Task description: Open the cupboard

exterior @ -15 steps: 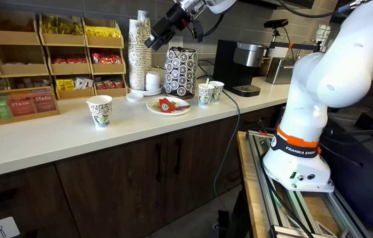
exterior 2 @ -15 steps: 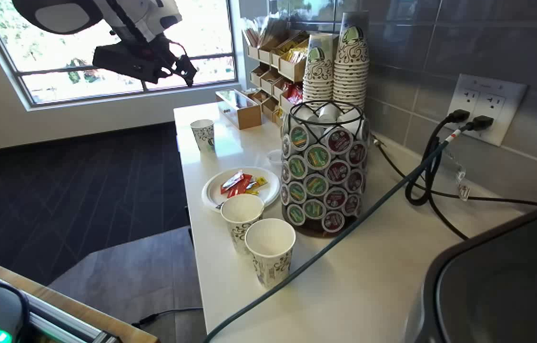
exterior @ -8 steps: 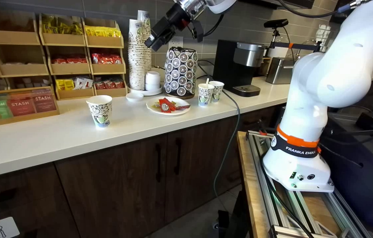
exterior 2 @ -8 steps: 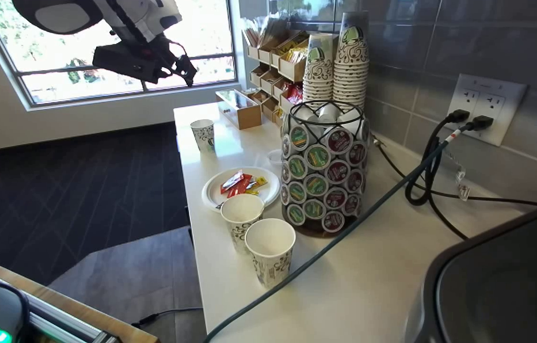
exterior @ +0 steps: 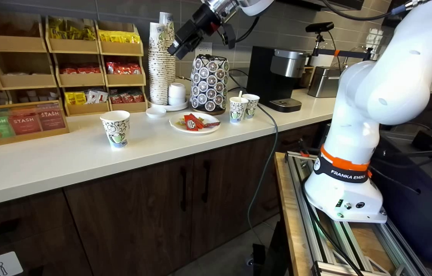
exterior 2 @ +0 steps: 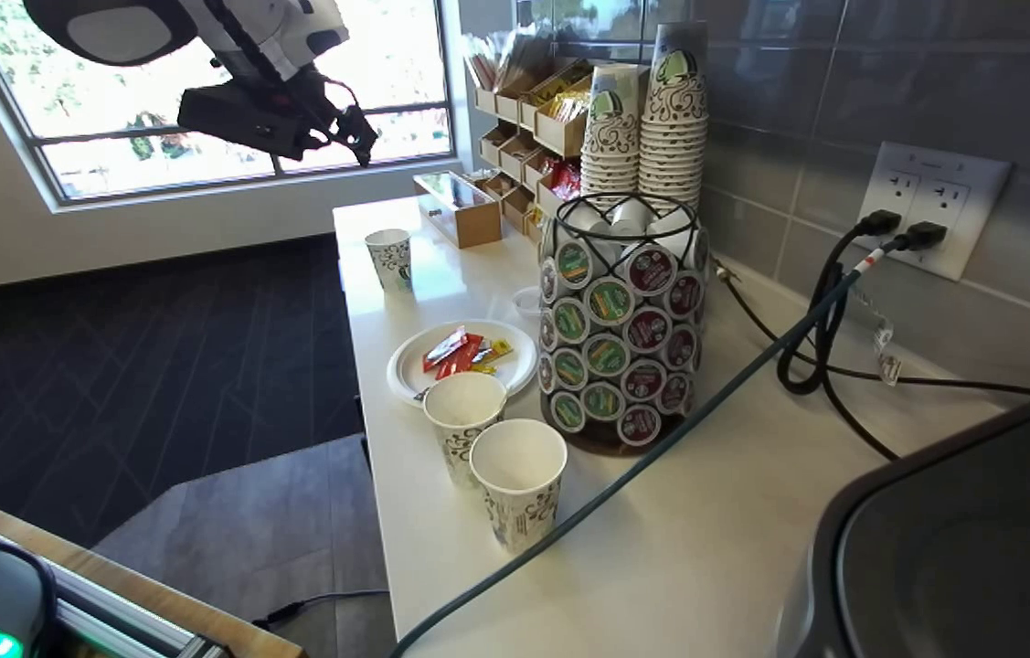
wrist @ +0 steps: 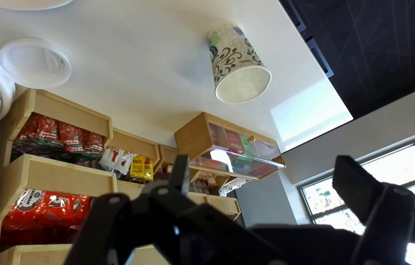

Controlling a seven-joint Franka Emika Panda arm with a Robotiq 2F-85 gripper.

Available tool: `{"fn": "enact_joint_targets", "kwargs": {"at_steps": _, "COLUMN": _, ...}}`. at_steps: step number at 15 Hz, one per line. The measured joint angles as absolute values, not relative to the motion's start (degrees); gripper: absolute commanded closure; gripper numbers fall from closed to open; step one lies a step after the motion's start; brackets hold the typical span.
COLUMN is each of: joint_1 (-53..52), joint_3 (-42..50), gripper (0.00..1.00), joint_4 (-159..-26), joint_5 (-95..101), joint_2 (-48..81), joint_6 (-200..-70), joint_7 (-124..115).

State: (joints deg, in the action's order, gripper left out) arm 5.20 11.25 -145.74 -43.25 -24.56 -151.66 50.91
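Observation:
The cupboard point(exterior: 131, 214) is a dark brown wood-grain base cabinet under the white counter in an exterior view. Its flat doors are shut, so the inside is hidden. Two black vertical handles, a left one point(exterior: 183, 188) and a right one point(exterior: 205, 181), sit near the seam between the doors. My gripper point(exterior: 177, 48) is high above the counter, well above and apart from the cupboard. It also shows against the window in an exterior view point(exterior 2: 359, 146). In the wrist view my gripper point(wrist: 260, 165) has its fingers wide apart with nothing between them.
A paper cup point(exterior: 116, 129) stands near the counter's point(exterior: 66, 168) front edge. A plate of packets point(exterior: 200, 130), two cups point(exterior: 237, 109), a pod rack point(exterior: 210, 84) and pale snack racks point(exterior: 81, 78) stand on it. A cable point(exterior: 263, 172) hangs over the edge beside the doors.

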Motion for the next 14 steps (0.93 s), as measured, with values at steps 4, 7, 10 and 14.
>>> {"fn": "enact_joint_targets", "kwargs": {"at_steps": 4, "joint_1": 4.9, "joint_3": 11.29, "gripper": 0.0, "joint_4": -146.07, "joint_5": -43.06, "joint_2": -24.37, "joint_6": -152.89, "joint_7": 50.06}}
{"fn": "enact_joint_targets", "kwargs": {"at_steps": 7, "joint_1": 6.45, "joint_3": 7.7, "gripper": 0.0, "joint_4": -150.38, "joint_5": -39.49, "joint_2": -23.07, "joint_6": -162.25, "joint_7": 44.19}}
{"fn": "enact_joint_targets", "kwargs": {"at_steps": 10, "joint_1": 12.3, "joint_3": -1.02, "gripper": 0.0, "joint_4": -157.67, "joint_5": -33.33, "joint_2": -21.37, "joint_6": -171.35, "joint_7": 33.86}}
{"fn": "enact_joint_targets", "kwargs": {"at_steps": 14, "joint_1": 29.04, "joint_3": -17.0, "gripper": 0.0, "joint_4": -158.79, "joint_5": -20.71, "joint_2": -18.13, "joint_6": -167.43, "joint_7": 16.3}}
